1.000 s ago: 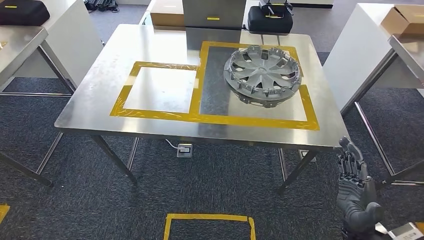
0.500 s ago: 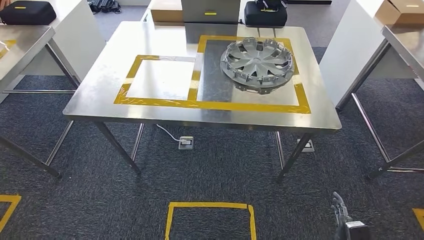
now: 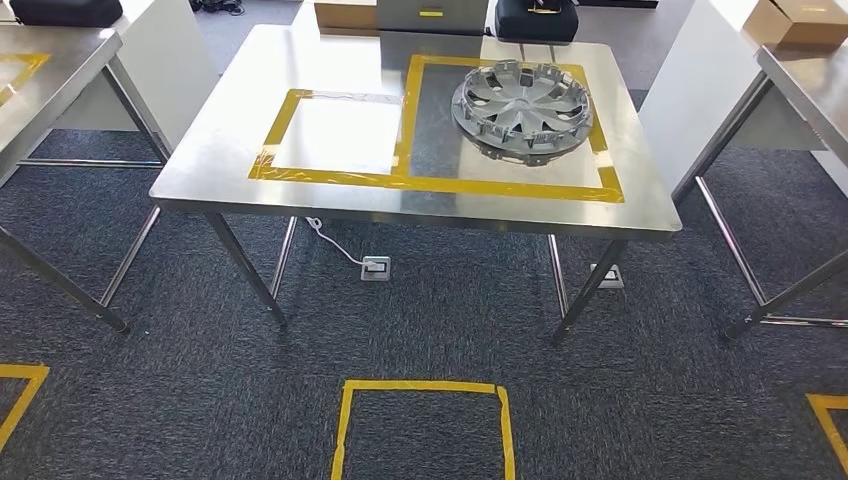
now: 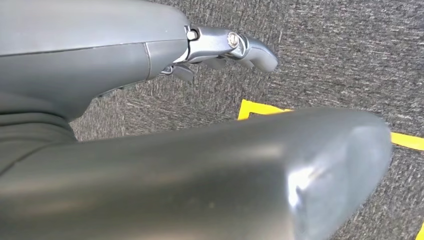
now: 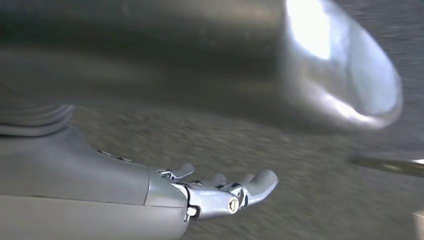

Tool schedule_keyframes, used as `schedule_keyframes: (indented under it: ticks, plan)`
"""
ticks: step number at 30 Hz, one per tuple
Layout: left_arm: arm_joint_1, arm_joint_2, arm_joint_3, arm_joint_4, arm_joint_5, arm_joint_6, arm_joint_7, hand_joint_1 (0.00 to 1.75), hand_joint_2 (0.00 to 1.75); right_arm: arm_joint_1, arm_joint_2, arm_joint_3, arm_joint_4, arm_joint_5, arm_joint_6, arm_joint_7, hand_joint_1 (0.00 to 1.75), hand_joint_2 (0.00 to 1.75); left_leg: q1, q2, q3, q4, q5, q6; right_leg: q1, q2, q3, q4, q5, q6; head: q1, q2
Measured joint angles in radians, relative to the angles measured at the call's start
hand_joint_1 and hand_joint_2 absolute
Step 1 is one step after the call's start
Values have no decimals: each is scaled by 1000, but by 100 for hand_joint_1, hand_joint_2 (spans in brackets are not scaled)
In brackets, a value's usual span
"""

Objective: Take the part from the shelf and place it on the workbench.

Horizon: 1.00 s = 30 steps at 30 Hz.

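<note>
1. On the steel workbench [image 3: 330, 75], the part, a grey hubcap [image 3: 521, 106], lies flat at about 3 o'clock from the bench centre, toward the right edge.
2. Two adjoining rectangles of yellow tape mark the bench top. The hubcap sits within the larger outline [image 3: 612, 186], with its rim overlapping the tape along the right side. The smaller outline [image 3: 268, 150], at 9 o'clock from the hubcap, encloses bare steel.
3. Behind the bench, at 12 o'clock, stand a cardboard box [image 3: 345, 14], a grey case with a yellow label [image 3: 430, 14] and a black bag [image 3: 536, 17].
4. Under the bench, a white cable runs to a floor socket [image 3: 376, 267] on the dark carpet [image 3: 200, 400]. A second socket [image 3: 607, 276] sits beside the right front leg.
5. At 6 o'clock from the bench, a square of yellow tape [image 3: 423, 386] marks the carpet.
6. Further steel tables stand at 9 o'clock [image 3: 40, 80] and at 3 o'clock [image 3: 810, 85] from the bench. A brown box [image 3: 800, 22] rests at the far right.
7. Left hand [image 4: 220, 47]: hangs above the carpet. The fingers [image 4: 262, 52] are extended, slightly curved and hold nothing.
8. Right hand [image 5: 220, 192]: hangs above the carpet, apart from the hubcap. The fingers [image 5: 262, 181] are spread, lightly curved and hold nothing.
</note>
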Motion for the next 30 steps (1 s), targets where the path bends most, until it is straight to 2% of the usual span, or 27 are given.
schedule_keyframes:
  ticks: [1, 2, 3, 5, 6, 7, 9, 10, 11, 12, 13, 14, 15, 16, 17, 18, 20, 21, 22, 23, 24, 25, 26, 27, 28, 29, 30]
  plan:
    - [0, 0, 0, 0, 0, 0, -1, 0, 0, -5, -2, -3, 19, 9, 0, 14, 0, 0, -1, 1, -5, 1, 7, -5, 3, 0, 41, -63, 1, -6, 0, 0]
    - [-1, -1, 0, 0, 0, 0, -1, 0, 0, -10, -4, -5, 36, 17, 0, 28, 0, 0, -1, 1, -8, 1, 14, -12, 7, 1, 67, -107, -4, -13, 0, 0]
    - [-1, -1, 0, 0, 0, 0, -2, 0, 0, -14, -6, -6, 51, 25, 0, 41, 0, 0, 0, 2, -9, 0, 22, -18, 11, 1, 74, -125, -8, -18, 0, 0]
    - [0, 0, 0, 0, 0, 0, -3, 0, 0, -17, -8, -7, 77, 38, 2, 69, 0, 0, 2, 1, -12, -1, 29, -32, 10, -1, 63, -128, 7, -32, 1, 0]
    - [2, 0, 0, 0, -1, 0, -4, 0, 0, -19, -9, -7, 88, 43, 2, 83, 0, 0, 3, 0, -18, 12, 12, -37, 8, -2, 54, -130, 17, -40, -1, 0]
    - [3, 0, 1, 1, -1, -1, -5, 0, 0, -20, -9, -7, 98, 49, 2, 97, 0, 0, 3, -2, -29, 42, -23, -43, 5, -3, 43, -133, 28, -47, -3, 0]
    - [4, 0, 1, 1, -2, -2, -8, 0, 0, -22, -9, -7, 114, 58, 2, 123, 0, 0, 5, -3, -61, 156, -124, -50, 5, -5, 17, -133, 50, -53, -8, 0]
    - [4, 0, 1, 2, -2, -2, -9, 0, 0, -22, -8, -7, 121, 62, 2, 133, 0, 0, 5, -3, -74, 218, -158, -54, 5, -5, 3, -132, 60, -53, -9, 0]
    - [5, 1, 2, 2, -2, -3, -10, 0, 0, -22, -8, -7, 127, 65, 2, 144, 0, 0, 5, -3, -76, 262, -169, -56, 5, -6, -12, -130, 71, -52, -10, 0]
    - [5, 1, 3, 2, -3, -3, -10, 0, 0, -22, -8, -7, 133, 70, 3, 155, 0, 0, 6, -3, -63, 274, -156, -57, 5, -7, -27, -128, 81, -51, -11, 0]
    - [5, 2, 3, 2, -5, -4, -10, 0, 0, -23, -8, -7, 138, 73, 4, 164, 0, 0, 6, -3, -32, 250, -128, -57, 4, -8, -42, -124, 90, -48, -12, 0]
    - [5, 2, 4, 2, -7, -4, -10, 0, 0, -24, -8, -7, 142, 76, 6, 174, 0, 0, 7, -3, 16, 192, -101, -57, 4, -8, -54, -119, 98, -44, -12, 0]
    - [3, 2, 4, 2, -9, -4, -10, 0, 0, -25, -8, -7, 146, 79, 7, 182, 0, 0, 7, -3, 71, 115, -92, -55, 5, -8, -65, -113, 105, -40, -13, 0]
    - [1, 2, 4, 2, -12, -4, -10, 0, 0, -27, -8, -7, 148, 81, 7, 190, 0, 0, 6, -4, 116, 48, -94, -49, 5, -8, -72, -108, 111, -35, -13, 0]
    - [0, 2, 4, 2, -15, -4, -10, 0, 0, -29, -8, -7, 150, 82, 8, 197, 0, 0, 4, -5, 145, 1, -103, -43, 7, -8, -75, -103, 117, -30, -14, 0]
    - [-1, 3, 4, 2, -17, -4, -10, 0, 0, -32, -8, -7, 152, 84, 8, 204, 0, 0, 2, -6, 154, -22, -113, -36, 7, -7, -78, -101, 124, -24, -13, 0]
    - [-1, 2, 5, 2, -19, -6, -11, 0, 0, -35, -8, -7, 156, 87, 9, 217, 0, 0, 0, -4, 142, -24, -103, -18, 5, -6, -82, -100, 134, -11, -13, 0]
    - [-2, 2, 5, 2, -19, -6, -12, 0, 0, -35, -8, -8, 158, 89, 11, 225, 0, 0, 1, -2, 133, -23, -94, -8, 4, -4, -88, -90, 123, -5, -12, 0]
    - [-2, 2, 5, 2, -20, -7, -12, 0, 0, -34, -7, -8, 160, 91, 13, 230, 0, 0, 2, 0, 121, -24, -83, 0, 2, -3, -99, -63, 91, 1, -10, 0]
    - [-2, 2, 5, 2, -20, -8, -13, 0, 0, -34, -7, -9, 162, 94, 17, 236, 0, 0, 4, 2, 107, -24, -72, 5, 1, -1, -115, -17, 43, 6, -7, 0]
    - [-2, 2, 5, 2, -20, -8, -13, 0, 0, -34, -6, -9, 163, 96, 21, 242, 0, 0, 3, 2, 91, -23, -60, 8, 1, -1, -133, 46, -11, 9, -4, 0]
    - [-2, 3, 5, 2, -21, -9, -13, 0, 0, -35, -6, -10, 165, 98, 26, 249, 0, 0, 2, 3, 75, -22, -48, 9, 0, 0, -148, 111, -53, 12, -2, 0]
    - [-1, 3, 5, 2, -23, -9, -13, 0, 0, -36, -6, -10, 166, 99, 32, 259, 0, 0, 1, 3, 60, -20, -37, 9, 0, 0, -154, 159, -72, 13, -2, 0]
    - [-1, 3, 5, 2, -26, -10, -13, 0, 0, -36, -6, -10, 167, 101, 38, 271, 0, 0, 1, 3, 45, -18, -26, 8, 0, 0, -145, 180, -68, 12, -2, 0]
    - [-1, 3, 5, 2, -30, -10, -12, 0, 0, -36, -6, -11, 168, 103, 45, 284, 0, 0, 1, 3, 31, -15, -16, 6, 1, 0, -119, 164, -45, 10, -1, 0]
    - [-1, 3, 5, 2, -33, -10, -11, 0, 0, -36, -5, -11, 169, 105, 52, 298, 0, 0, 0, 3, 18, -13, -8, 4, 1, 0, -74, 113, -16, 5, -1, 0]
    - [-2, 2, 5, 2, -36, -10, -10, 0, 0, -38, -5, -11, 170, 107, 60, 314, 0, 0, 0, 3, 7, -10, 0, 2, 3, 0, -19, 37, -2, -1, -1, 0]
